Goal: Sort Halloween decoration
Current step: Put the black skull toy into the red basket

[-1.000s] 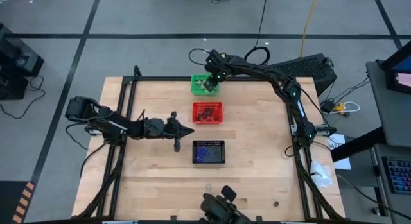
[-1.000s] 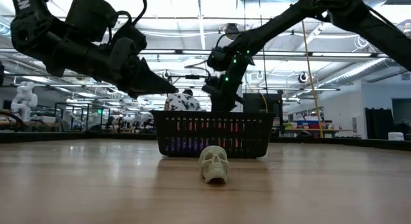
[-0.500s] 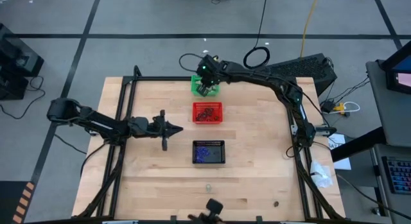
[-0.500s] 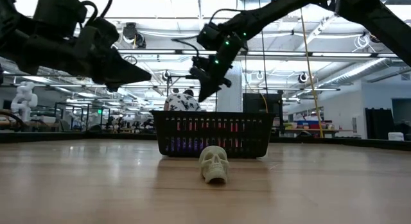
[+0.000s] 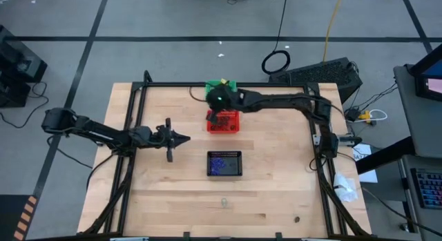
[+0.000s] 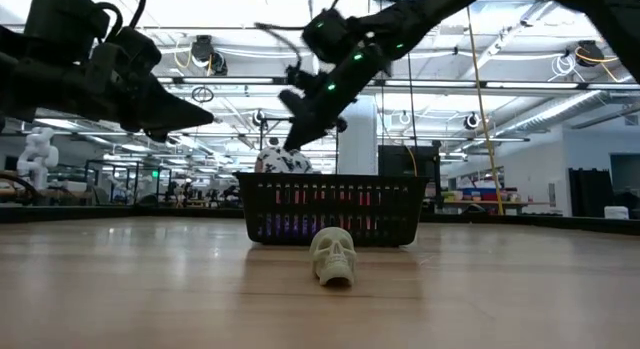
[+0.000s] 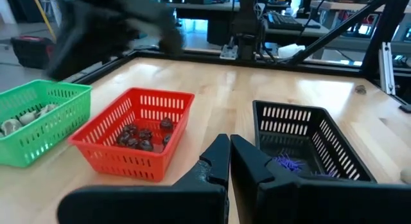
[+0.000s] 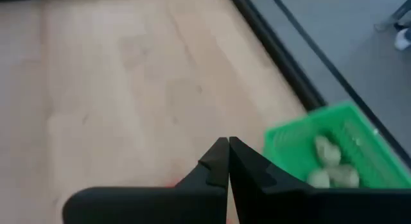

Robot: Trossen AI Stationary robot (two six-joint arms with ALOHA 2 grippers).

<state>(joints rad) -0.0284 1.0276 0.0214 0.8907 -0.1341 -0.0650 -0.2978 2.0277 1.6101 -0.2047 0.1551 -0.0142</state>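
Right claw (image 5: 215,111) pinched shut, empty, arm stretched long across the far worktop (image 5: 276,165), hanging over the gap between green basket (image 5: 222,85) and red basket (image 5: 223,121). Cream trinkets (image 7: 26,116) lie in the green one just behind it, dark brown trinkets (image 7: 142,134) in the red just below. Left claw (image 5: 185,138) shut, empty, arm low and level, black basket (image 5: 225,164) with purple trinkets (image 7: 290,163) ahead. Cream skull (image 6: 332,254) sits alone near the front edge, bare wood around.

Beyond the closed left pincer (image 7: 229,161), green basket (image 7: 38,121), red basket (image 7: 138,137), black basket (image 7: 302,137) hold trinkets, seemingly sorted by colour.
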